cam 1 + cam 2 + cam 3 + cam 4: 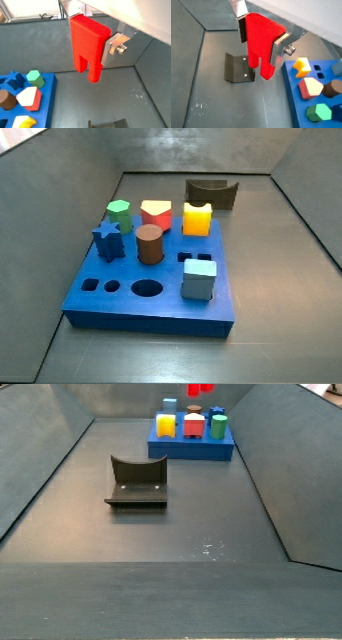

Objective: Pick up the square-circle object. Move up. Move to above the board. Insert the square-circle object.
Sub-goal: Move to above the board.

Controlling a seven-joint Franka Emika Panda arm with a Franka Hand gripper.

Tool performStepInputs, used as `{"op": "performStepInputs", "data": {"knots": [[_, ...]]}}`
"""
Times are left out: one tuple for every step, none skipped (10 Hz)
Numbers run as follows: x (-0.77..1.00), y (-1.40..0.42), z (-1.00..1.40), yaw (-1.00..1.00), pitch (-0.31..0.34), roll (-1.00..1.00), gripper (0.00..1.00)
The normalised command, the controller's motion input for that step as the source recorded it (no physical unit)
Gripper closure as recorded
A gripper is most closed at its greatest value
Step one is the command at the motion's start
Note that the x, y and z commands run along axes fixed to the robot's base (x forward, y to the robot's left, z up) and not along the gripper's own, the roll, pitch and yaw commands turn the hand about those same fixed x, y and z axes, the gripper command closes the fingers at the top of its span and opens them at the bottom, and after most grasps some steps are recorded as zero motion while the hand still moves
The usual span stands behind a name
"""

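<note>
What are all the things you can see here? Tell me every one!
Square-circle object: one, bright red, held in the gripper above the floor.
Board: one, royal blue, on the floor, holes near its front edge.
Blocks in the board: green, pale-topped red, yellow, blue star, brown cylinder, light-blue cube.
Fixture: one, dark, on the floor beside the board.
Gripper: one, silver fingers clamping the red piece.

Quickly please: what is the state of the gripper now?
Gripper: closed on the square-circle object, held in the air beside the board.
</note>
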Motion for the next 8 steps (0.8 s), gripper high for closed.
{"op": "performStepInputs", "data": {"knots": [[0.08,0.04,0.91,-0.03,0.073,-0.12,1.00],[0.05,0.03,0.70,-0.03,0.071,-0.12,1.00],[0.04,0.03,0.59,-0.03,0.067,-0.12,1.00],[0.02,0.02,0.37,-0.03,0.068,-0.12,1.00],[0.02,0.02,0.21,-0.03,0.070,-0.12,1.00],[0.03,-1.00,-0.01,-1.00,-0.020,0.09,1.00],[0.04,-1.00,-0.02,-1.00,-0.022,0.09,1.00],[0.04,-1.00,-0.03,-1.00,-0.028,0.11,1.00]]}}
